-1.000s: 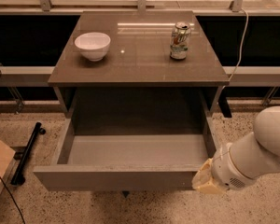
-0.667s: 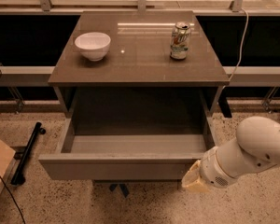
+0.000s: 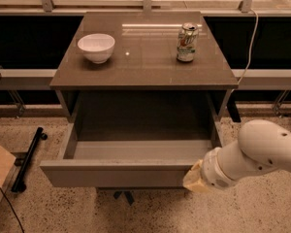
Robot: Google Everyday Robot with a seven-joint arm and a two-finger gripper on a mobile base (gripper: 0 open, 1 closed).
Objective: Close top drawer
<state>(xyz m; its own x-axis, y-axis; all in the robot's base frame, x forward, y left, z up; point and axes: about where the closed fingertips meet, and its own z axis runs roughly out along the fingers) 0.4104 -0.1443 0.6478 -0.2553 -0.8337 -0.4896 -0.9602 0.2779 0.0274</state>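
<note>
Top drawer (image 3: 116, 174) hangs wide open at the frame's lower centre, beneath the cabinet top (image 3: 145, 67). The gripper (image 3: 195, 178) sits at the front panel's right end, lower right; whether it is spread or pressed together, I cannot tell. Above stand a white bowl (image 3: 96, 46) on the left and a soda can (image 3: 187, 42) on the right.

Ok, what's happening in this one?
A one-armed robot is working on the top drawer, which stands pulled far out of its cabinet. The tool sits at the right end of the drawer's front panel, apparently placed to push it in. A white bowl and a soda can stand on the cabinet top.
</note>
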